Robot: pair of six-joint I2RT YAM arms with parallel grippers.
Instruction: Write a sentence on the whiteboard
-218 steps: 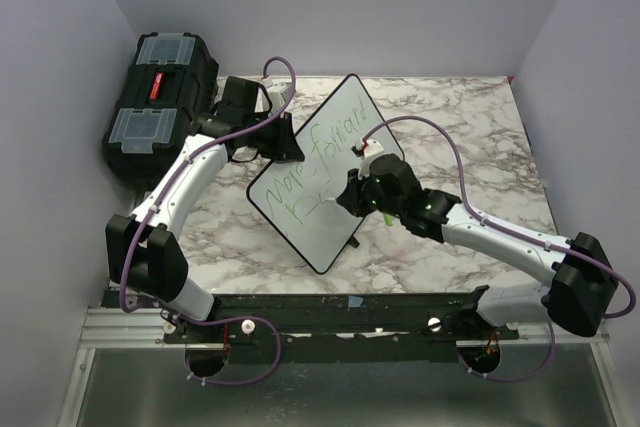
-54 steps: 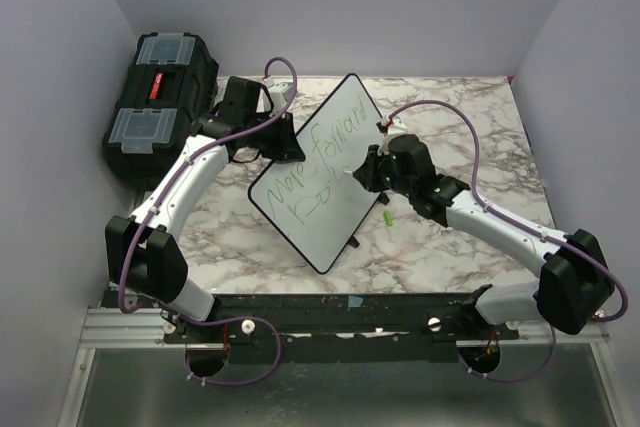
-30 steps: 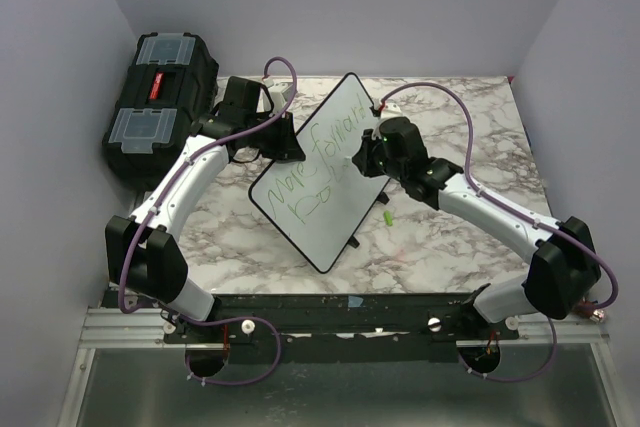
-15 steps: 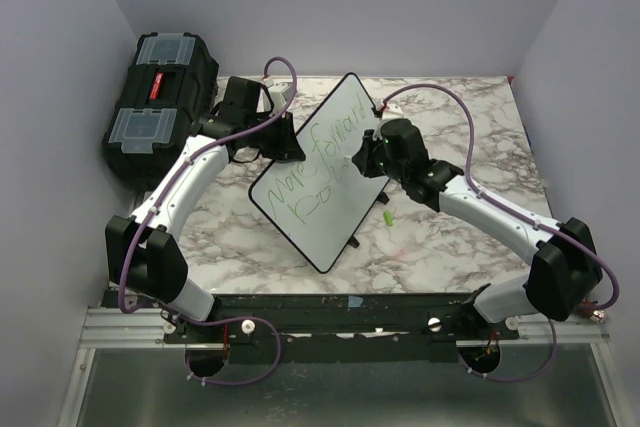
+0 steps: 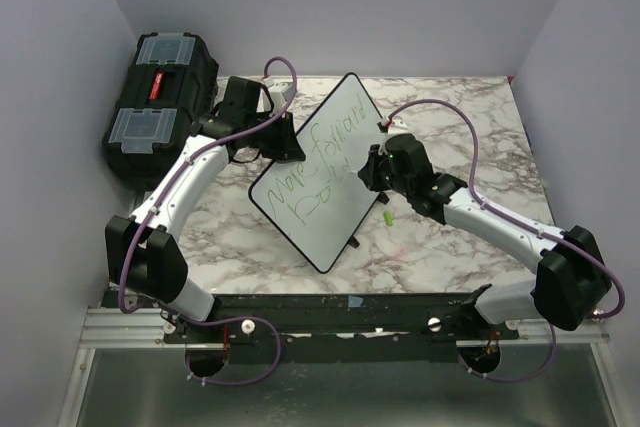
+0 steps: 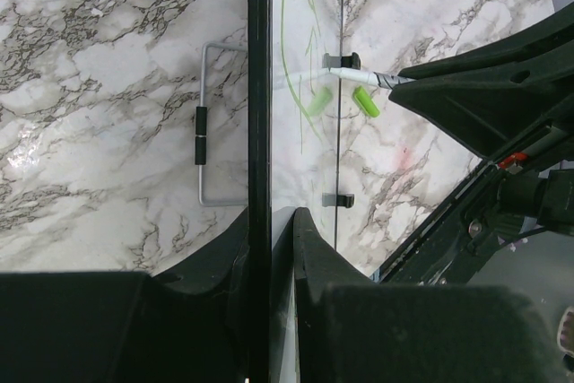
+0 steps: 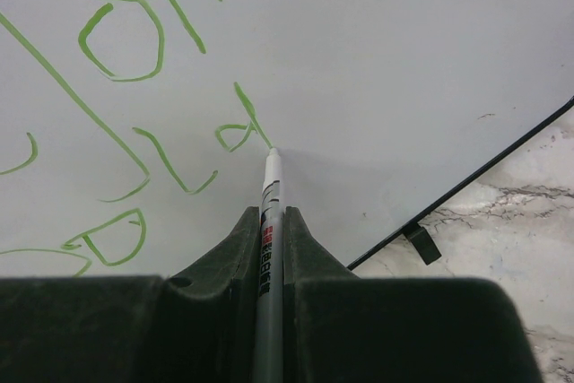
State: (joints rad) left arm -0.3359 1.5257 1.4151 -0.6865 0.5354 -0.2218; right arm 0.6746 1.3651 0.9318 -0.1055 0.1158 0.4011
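Note:
The whiteboard (image 5: 322, 209) stands tilted on the marble table, its face toward the right arm. My left gripper (image 5: 287, 144) is shut on its upper left rim; in the left wrist view the fingers (image 6: 305, 230) clamp the black edge (image 6: 259, 87). The sentence (image 5: 318, 157) runs in green handwriting in two lines across the board (image 7: 404, 51). My right gripper (image 7: 269, 221) is shut on a white marker (image 7: 270, 187). The marker's tip touches the board at the end of a green stroke (image 7: 240, 127). From above, the right gripper (image 5: 368, 171) is at the board's right part.
A black toolbox (image 5: 160, 97) with clear lid compartments sits at the far left. A green marker cap (image 5: 386, 217) lies on the table (image 5: 460, 127) right of the board. The board's wire stand (image 6: 204, 123) rests behind it. Grey walls close in three sides.
My right gripper with the marker has shifted a little right and away from me along the board. The left arm and the board have stayed put.

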